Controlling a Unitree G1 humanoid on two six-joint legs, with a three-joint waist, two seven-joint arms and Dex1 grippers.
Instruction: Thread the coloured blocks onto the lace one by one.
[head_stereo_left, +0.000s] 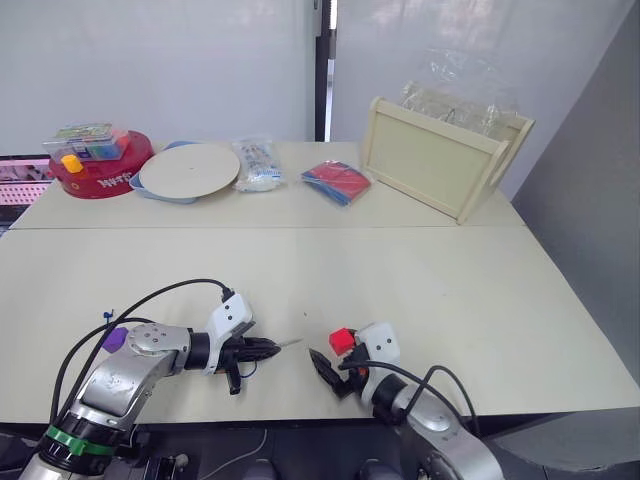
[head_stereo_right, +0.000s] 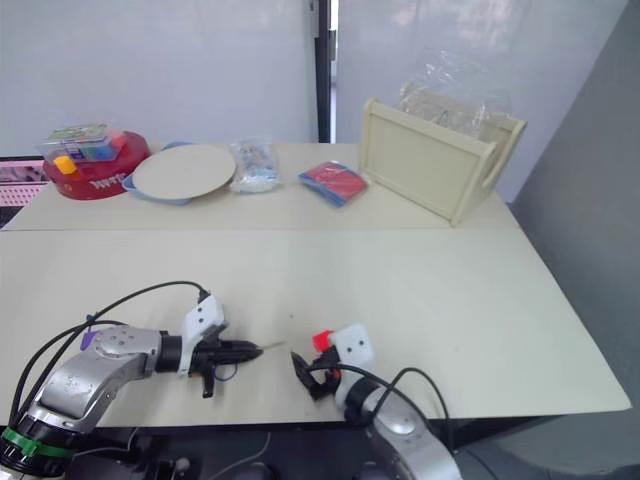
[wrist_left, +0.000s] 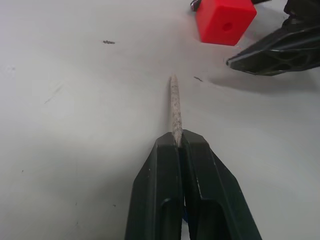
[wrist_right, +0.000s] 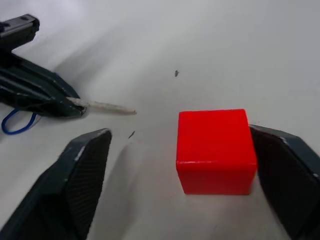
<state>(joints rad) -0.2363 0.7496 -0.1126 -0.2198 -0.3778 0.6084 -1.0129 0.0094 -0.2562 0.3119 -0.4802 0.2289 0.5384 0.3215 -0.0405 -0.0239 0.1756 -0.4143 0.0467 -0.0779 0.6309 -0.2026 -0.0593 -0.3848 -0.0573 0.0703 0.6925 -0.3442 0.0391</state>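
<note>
The lace (wrist_left: 174, 107) is pinched by its pale stiff tip between the closed fingers of the left end effector (head_stereo_left: 268, 347), with the tip sticking out forward, low over the counter (head_stereo_left: 400, 280), and a small loop of the dark-blue cord trailing behind the fingers (the rest of the cord is hard to trace among the black cables). The tip points toward three o'clock, at the red block (wrist_right: 215, 150), which sits near the counter's front edge with a small hole showing on the face turned toward the needle; held this way, the stiff end can probably be slid straight into that hole. The right end effector (wrist_right: 185, 185) stands wide open around the block, one finger touching or just beside its far side and the other well off the near side, so it has no grip yet. Well back, from ten to one o'clock, lie a red tub (head_stereo_left: 100, 165) of coloured pieces, a round plate (head_stereo_left: 190, 170), a clear packet (head_stereo_left: 257, 163), a red-and-blue bag (head_stereo_left: 336, 182) and a pale wooden tray (head_stereo_left: 440, 155) tipped on its side.
</note>
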